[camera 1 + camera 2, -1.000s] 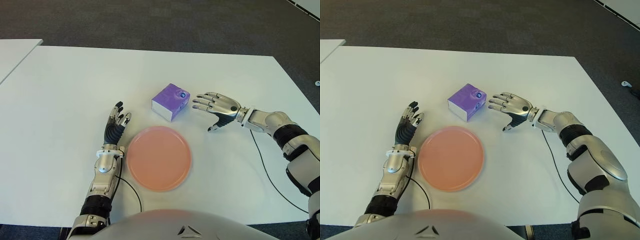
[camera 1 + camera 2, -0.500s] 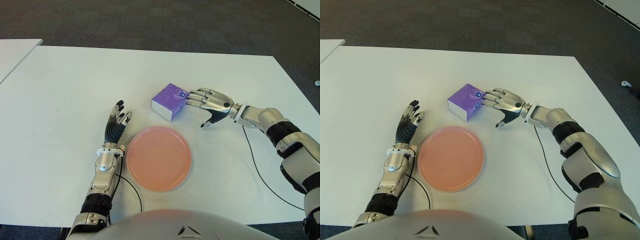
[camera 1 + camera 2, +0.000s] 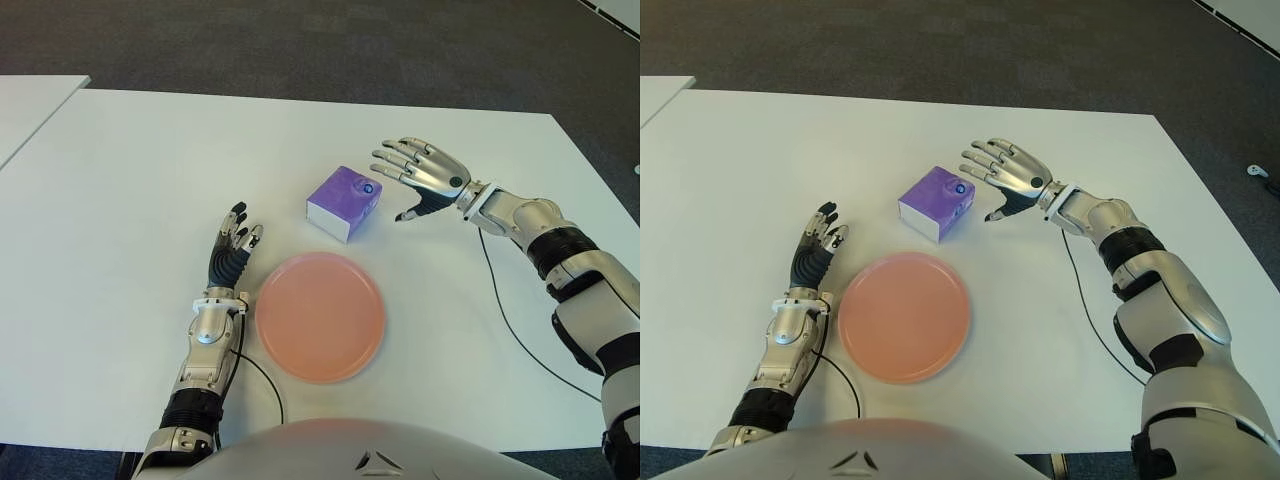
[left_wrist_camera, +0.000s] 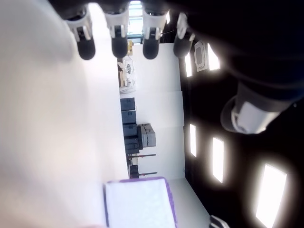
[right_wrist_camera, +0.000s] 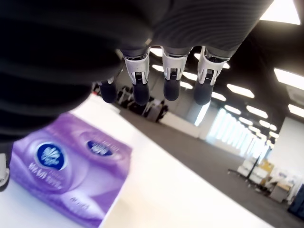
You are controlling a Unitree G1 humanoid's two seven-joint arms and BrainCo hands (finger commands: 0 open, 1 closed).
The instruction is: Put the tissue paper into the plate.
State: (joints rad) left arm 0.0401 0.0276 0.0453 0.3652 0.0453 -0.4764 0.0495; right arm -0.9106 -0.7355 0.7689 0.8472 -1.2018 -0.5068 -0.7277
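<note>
The right arm (image 3: 600,300) runs off the frame at 4 o'clock. In the left wrist view the tissue pack (image 4: 137,202) is cut at 6 o'clock; the background there is blurred.

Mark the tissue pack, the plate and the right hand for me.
tissue pack (image 3: 342,202), left eye view, on its purple top face.
plate (image 3: 320,316), left eye view, on its bare pink middle.
right hand (image 3: 1012,172), right eye view, on the back of the hand, fingers spread, holding nothing.
</note>
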